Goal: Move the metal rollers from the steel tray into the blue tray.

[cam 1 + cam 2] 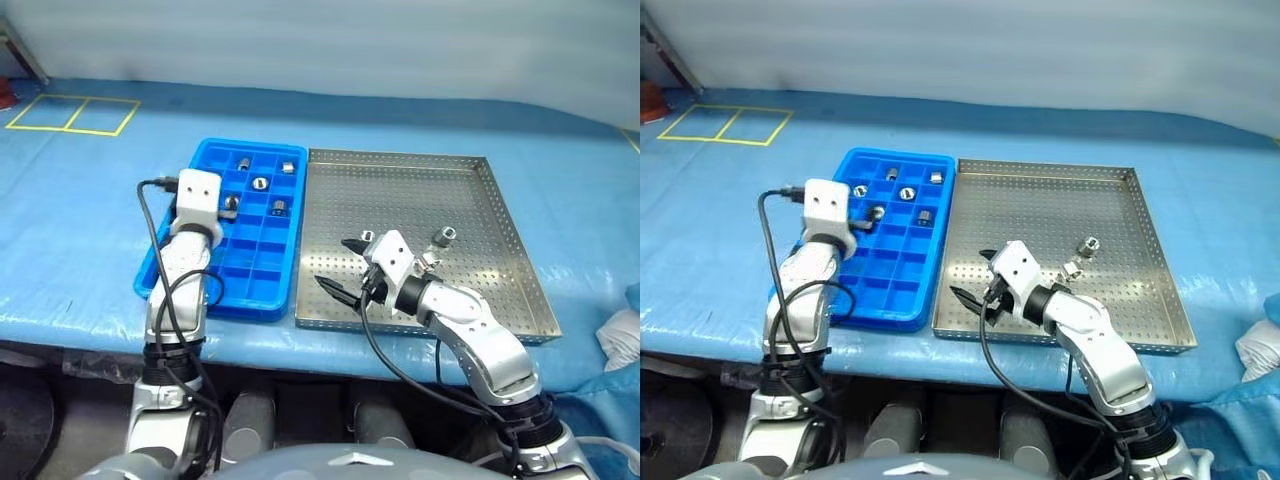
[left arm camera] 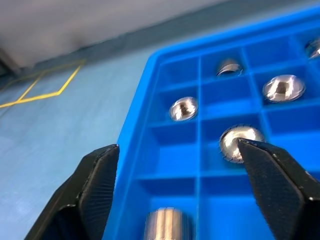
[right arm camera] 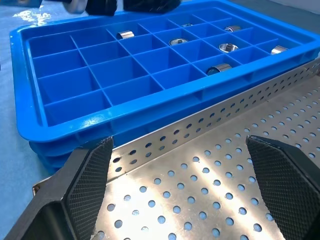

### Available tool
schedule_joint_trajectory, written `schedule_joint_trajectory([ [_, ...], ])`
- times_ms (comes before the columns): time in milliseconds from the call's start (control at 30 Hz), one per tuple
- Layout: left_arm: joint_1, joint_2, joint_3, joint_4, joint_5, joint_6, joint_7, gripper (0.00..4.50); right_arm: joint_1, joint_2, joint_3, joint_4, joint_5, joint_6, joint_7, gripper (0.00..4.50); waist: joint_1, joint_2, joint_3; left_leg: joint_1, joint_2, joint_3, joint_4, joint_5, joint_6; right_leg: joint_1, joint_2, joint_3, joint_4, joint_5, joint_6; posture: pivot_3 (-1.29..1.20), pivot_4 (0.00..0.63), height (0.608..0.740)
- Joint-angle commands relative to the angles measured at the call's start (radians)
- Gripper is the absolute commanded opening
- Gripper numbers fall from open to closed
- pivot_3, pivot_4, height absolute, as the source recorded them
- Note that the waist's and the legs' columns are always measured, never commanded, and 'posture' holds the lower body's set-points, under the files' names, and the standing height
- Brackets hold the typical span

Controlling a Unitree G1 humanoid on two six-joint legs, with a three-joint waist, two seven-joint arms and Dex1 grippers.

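Counting seven shiny metal rollers [image 1: 259,183] inside the bright blue gridded plastic tray [image 1: 171,245], three beside it on the perforated steel tray [image 1: 520,300]; both my grippers, left [image 2: 175,165] and right [image 1: 345,268], gape empty.

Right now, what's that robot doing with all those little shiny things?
It's moving metal rollers from the steel tray into the blue tray. The left claw is over the blue tray with its fingers apart, and a roller sits in a compartment just past one fingertip. Several compartments already hold rollers. The right claw is open and empty, low over the steel tray's near-left part. Three rollers remain there.
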Motion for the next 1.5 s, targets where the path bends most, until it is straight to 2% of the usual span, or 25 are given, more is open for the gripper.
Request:
schedule_joint_trajectory([
  [33,-0.078,0.011,-0.149,-0.024,-0.147,-0.044,-0.256,4.17,0.009,-0.051,-0.063,-0.062,-0.024,0.007,-0.021,4.5,0.0,0.0,0.0,0.0,0.0,0.0,0.0,0.0,0.0,0.0,-0.001,0.0,-0.001,0.0,0.0,0.13,0.15,0.74],
  [200,-0.191,0.084,-0.337,0.152,-0.115,-0.084,-0.432,4.17,0.062,-0.127,-0.118,-0.123,-0.052,0.033,-0.042,4.5,-0.031,0.0,0.0,0.0,-0.001,0.002,-0.001,0.0,0.0,0.0,-0.001,0.001,-0.003,0.0,0.001,0.05,0.15,0.74],
  [333,-0.272,0.081,-0.41,0.333,-0.055,-0.134,-0.435,4.17,0.121,-0.136,-0.167,-0.182,-0.051,0.05,-0.076,4.5,-0.062,0.0,0.0,0.0,0.0,0.001,-0.002,0.0,0.0,-0.001,0.0,0.001,-0.003,0.0,0.0,-0.01,0.15,0.74],
  [500,-0.33,0.038,-0.433,0.534,-0.008,-0.2,-0.404,4.17,0.18,-0.121,-0.174,-0.218,-0.054,0.053,-0.105,4.5,-0.089,0.0,0.0,0.0,0.0,0.001,-0.002,0.0,0.0,-0.001,0.0,0.002,-0.003,0.0,0.0,-0.05,0.15,0.74],
  [767,-0.358,-0.014,-0.453,0.711,0.046,-0.246,-0.373,4.17,0.19,-0.098,-0.157,-0.223,-0.061,0.041,-0.119,4.5,-0.114,0.0,0.0,0.0,0.0,0.002,-0.002,0.0,0.0,-0.001,0.0,0.002,-0.003,0.0,0.001,-0.07,0.15,0.74],
  [867,-0.357,-0.027,-0.448,0.735,0.057,-0.249,-0.36,3.62,0.183,-0.097,-0.152,-0.216,-0.065,0.034,-0.115,4.5,-0.115,0.0,0.0,0.0,0.0,0.001,-0.002,0.0,0.0,-0.001,0.0,0.002,-0.002,0.0,0.001,-0.07,0.15,0.74],
  [1000,-0.349,-0.029,-0.445,0.732,0.062,-0.252,-0.362,2.22,0.171,-0.092,-0.142,-0.203,-0.073,0.028,-0.112,4.5,-0.115,0.0,0.0,0.0,0.0,0.001,-0.002,0.0,0.0,-0.001,0.0,0.002,-0.002,0.0,0.001,-0.06,0.15,0.74],
  [1067,-0.346,-0.026,-0.445,0.728,0.065,-0.256,-0.361,1.71,0.169,-0.091,-0.137,-0.199,-0.077,0.026,-0.11,4.5,-0.114,0.0,0.0,0.0,0.0,0.001,-0.002,0.0,0.0,-0.001,0.0,0.002,-0.002,0.0,0.001,-0.05,0.15,0.74],
  [1500,-0.334,-0.016,-0.441,0.715,0.069,-0.264,-0.362,1.71,0.154,-0.081,-0.118,-0.176,-0.087,0.011,-0.103,4.5,-0.114,0.0,0.0,0.0,0.0,0.001,-0.002,0.0,0.0,-0.002,0.0,0.002,-0.001,0.0,0.0,-0.04,0.15,0.74],
])
